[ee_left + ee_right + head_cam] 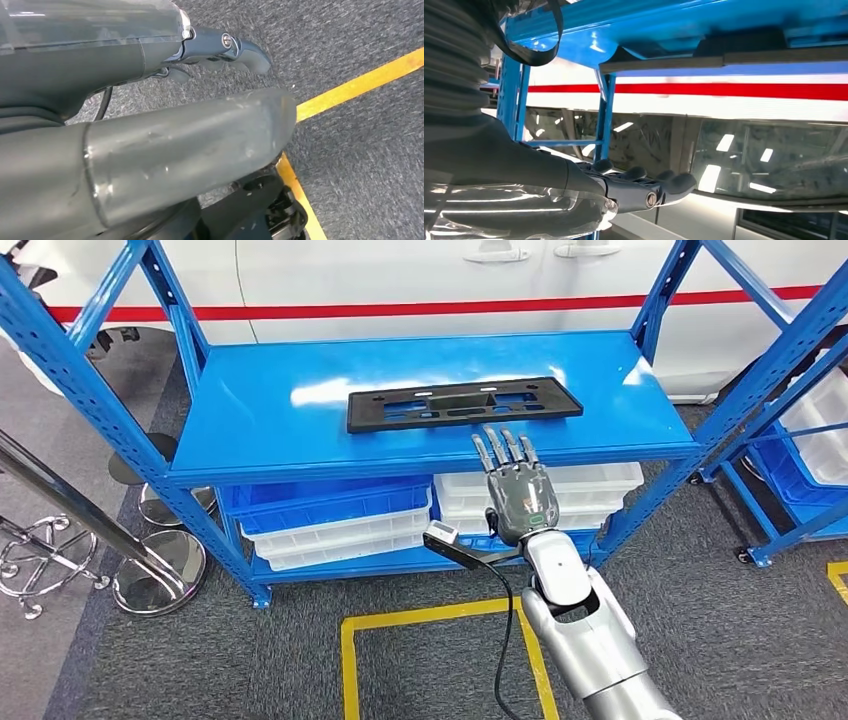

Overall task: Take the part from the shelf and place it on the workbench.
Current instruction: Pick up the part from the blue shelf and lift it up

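The part (463,404) is a long flat black plastic panel with cut-outs. It lies flat near the middle of the blue shelf's top deck (260,420). My right hand (520,495) reaches toward the deck's front edge with its fingers (505,448) straight and apart, their tips just short of the part's near edge and holding nothing. In the right wrist view the same hand (574,185) stretches out flat beside the blue shelf (649,30). My left hand (100,55) hangs over the grey carpet, its thumb (190,145) and fingers (225,47) empty.
Blue and white bins (340,520) fill the lower shelf. A white car with a red stripe (400,310) stands behind. Chrome stool bases (150,570) are at the left, and a second blue rack with white bins (810,430) at the right. Yellow tape (420,620) marks the carpet.
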